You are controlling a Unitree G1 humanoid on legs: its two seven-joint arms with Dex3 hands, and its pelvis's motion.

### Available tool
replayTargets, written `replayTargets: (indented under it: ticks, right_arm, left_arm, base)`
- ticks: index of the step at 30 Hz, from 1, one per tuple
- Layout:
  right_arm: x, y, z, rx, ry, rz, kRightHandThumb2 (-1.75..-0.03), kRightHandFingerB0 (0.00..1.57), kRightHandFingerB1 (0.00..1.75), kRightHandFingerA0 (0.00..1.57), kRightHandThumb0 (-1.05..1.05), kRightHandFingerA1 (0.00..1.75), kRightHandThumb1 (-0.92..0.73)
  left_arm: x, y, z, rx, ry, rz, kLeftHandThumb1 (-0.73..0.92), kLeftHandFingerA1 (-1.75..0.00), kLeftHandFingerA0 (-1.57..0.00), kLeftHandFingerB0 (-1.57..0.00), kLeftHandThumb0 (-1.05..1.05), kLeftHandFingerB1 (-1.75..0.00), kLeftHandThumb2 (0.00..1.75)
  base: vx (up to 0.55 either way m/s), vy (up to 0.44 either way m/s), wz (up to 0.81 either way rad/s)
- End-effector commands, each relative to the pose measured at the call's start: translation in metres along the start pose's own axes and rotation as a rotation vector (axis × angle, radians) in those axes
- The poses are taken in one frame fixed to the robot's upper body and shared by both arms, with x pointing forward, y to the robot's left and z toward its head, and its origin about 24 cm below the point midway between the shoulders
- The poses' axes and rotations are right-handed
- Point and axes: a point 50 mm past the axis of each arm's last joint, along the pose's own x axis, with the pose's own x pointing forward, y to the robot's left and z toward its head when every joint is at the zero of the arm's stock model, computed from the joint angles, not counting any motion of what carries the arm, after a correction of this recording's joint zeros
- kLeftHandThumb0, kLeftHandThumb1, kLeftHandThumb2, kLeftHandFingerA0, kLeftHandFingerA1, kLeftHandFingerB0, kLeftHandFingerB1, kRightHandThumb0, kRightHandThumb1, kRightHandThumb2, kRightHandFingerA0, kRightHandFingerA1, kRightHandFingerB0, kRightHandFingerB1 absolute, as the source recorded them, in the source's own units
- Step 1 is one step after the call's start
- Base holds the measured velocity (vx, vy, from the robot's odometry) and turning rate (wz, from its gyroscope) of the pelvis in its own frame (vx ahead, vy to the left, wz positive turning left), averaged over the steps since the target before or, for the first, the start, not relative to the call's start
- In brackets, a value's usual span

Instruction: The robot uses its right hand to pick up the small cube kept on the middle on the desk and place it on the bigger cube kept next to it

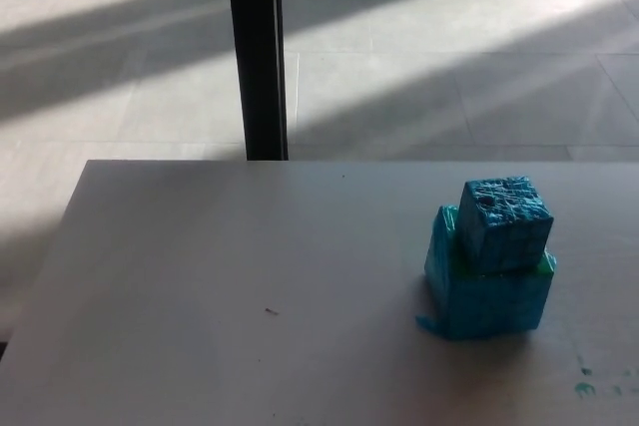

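Note:
A small blue cube (504,222) rests on top of a bigger blue cube (487,291), slightly turned and set toward its rear right. Both are wrapped in crinkled blue tape, with a bit of green showing at the bigger cube's right top corner. The stack stands on the right part of the pale desk (230,306). Neither of my hands shows in the head view.
A black vertical post (257,52) rises behind the desk's far edge. Beyond it lies a tiled floor with bands of sunlight. Small teal paint marks (584,386) dot the desk at the near right. A tiny speck (271,311) lies mid-desk.

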Motion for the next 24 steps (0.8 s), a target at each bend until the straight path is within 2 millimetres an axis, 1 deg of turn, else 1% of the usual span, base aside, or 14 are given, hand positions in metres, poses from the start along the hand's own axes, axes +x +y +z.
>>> replayTargets:
  ticks: [1,2,3,4,5,7,8,9,12,13,14,22,23,24]
  right_arm:
    - [-0.039,0.042,-0.098,0.508,0.321,-0.348,-0.56,0.29,0.79,0.08,-0.63,1.04,-0.66]
    - [-0.039,0.048,-0.101,0.561,0.334,-0.353,-0.57,0.29,0.77,0.14,-0.62,1.03,-0.66]
    - [-0.039,0.052,-0.103,0.608,0.360,-0.360,-0.58,0.30,0.74,0.18,-0.62,1.00,-0.66]
    - [-0.038,0.056,-0.105,0.641,0.374,-0.357,-0.58,0.25,0.77,0.14,-0.61,1.04,-0.70]
    - [-0.038,0.062,-0.108,0.679,0.396,-0.335,-0.99,0.29,0.74,0.20,-0.67,0.77,-0.52]
    - [-0.037,0.068,-0.111,0.704,0.422,-0.315,-0.99,0.29,0.74,0.20,-0.67,0.77,-0.52]
    - [-0.040,0.074,-0.115,0.749,0.442,-0.315,-0.97,0.28,0.72,0.16,-0.60,0.72,-0.49]
    - [-0.043,0.080,-0.118,0.801,0.456,-0.314,-0.55,0.17,0.83,0.05,-0.57,1.02,-0.74]
    - [-0.045,0.090,-0.123,0.903,0.475,-0.308,-0.59,0.15,0.91,0.00,-0.56,1.13,-0.72]
    - [-0.049,0.097,-0.128,0.904,0.522,-0.301,-0.98,0.28,0.73,0.25,-0.66,0.79,-0.53]
    - [-0.051,0.099,-0.129,0.884,0.527,-0.288,-0.61,0.16,0.92,0.05,-0.62,1.20,-0.73]
    - [-0.052,0.110,-0.129,0.934,0.540,-0.257,-0.62,0.21,0.84,0.05,-0.61,1.09,-0.71]
    - [-0.050,0.111,-0.128,0.938,0.545,-0.255,-0.97,0.31,0.72,0.24,-0.60,0.75,-0.50]
    - [-0.050,0.111,-0.127,0.939,0.546,-0.255,-0.97,0.31,0.72,0.24,-0.60,0.75,-0.50]
  left_arm:
    - [-0.003,0.006,-0.005,-0.009,0.009,0.019,0.82,-0.44,-0.37,-0.30,-0.84,-0.36,0.65]
    - [-0.003,0.006,-0.004,-0.008,0.009,0.019,0.69,-0.49,-0.35,-0.26,-0.89,-0.40,0.78]
    - [-0.003,0.006,-0.004,-0.002,0.009,0.016,0.82,-0.46,-0.37,-0.30,-0.86,-0.36,0.65]
    - [-0.003,0.005,-0.003,-0.004,0.007,0.012,0.69,-0.50,-0.33,-0.25,-0.90,-0.40,0.78]
    - [-0.002,0.005,-0.003,-0.007,0.006,0.008,0.81,-0.47,-0.37,-0.29,-0.86,-0.36,0.65]
    - [-0.002,0.005,-0.003,-0.005,0.008,0.010,0.81,-0.47,-0.37,-0.29,-0.86,-0.36,0.65]
    - [-0.003,0.005,-0.002,-0.006,0.006,0.006,0.68,-0.50,-0.33,-0.25,-0.90,-0.40,0.78]
    - [-0.003,0.005,-0.003,-0.012,0.007,0.003,0.70,-0.50,-0.32,-0.24,-0.89,-0.40,0.78]
    - [-0.003,0.007,-0.005,-0.008,0.016,0.018,0.83,-0.45,-0.38,-0.29,-0.85,-0.34,0.63]
    - [-0.003,0.006,-0.006,-0.014,0.011,0.024,0.81,-0.47,-0.38,-0.30,-0.84,-0.36,0.65]
    - [-0.003,0.006,-0.006,-0.032,0.007,0.024,0.81,-0.48,-0.38,-0.30,-0.83,-0.36,0.65]
    - [-0.003,0.007,-0.005,-0.040,0.017,0.026,0.81,-0.48,-0.40,-0.30,-0.83,-0.36,0.64]
    - [-0.002,0.007,-0.006,-0.040,0.014,0.029,0.80,-0.48,-0.41,-0.29,-0.83,-0.36,0.64]
    - [-0.002,0.007,-0.006,-0.040,0.014,0.029,0.80,-0.48,-0.41,-0.29,-0.83,-0.36,0.64]
  base:
    - [0.00,0.000,0.00]
    - [0.00,0.000,0.00]
    - [0.00,0.000,0.00]
    - [0.00,0.000,0.00]
    - [0.00,0.000,0.00]
    - [0.00,0.000,0.00]
    - [0.00,0.000,0.00]
    - [0.00,0.000,0.00]
    - [0.00,0.000,0.00]
    - [0.00,0.000,0.00]
    - [0.00,0.000,0.00]
    - [0.00,0.000,0.00]
    - [0.00,0.000,0.00]
    - [0.00,0.000,0.00]
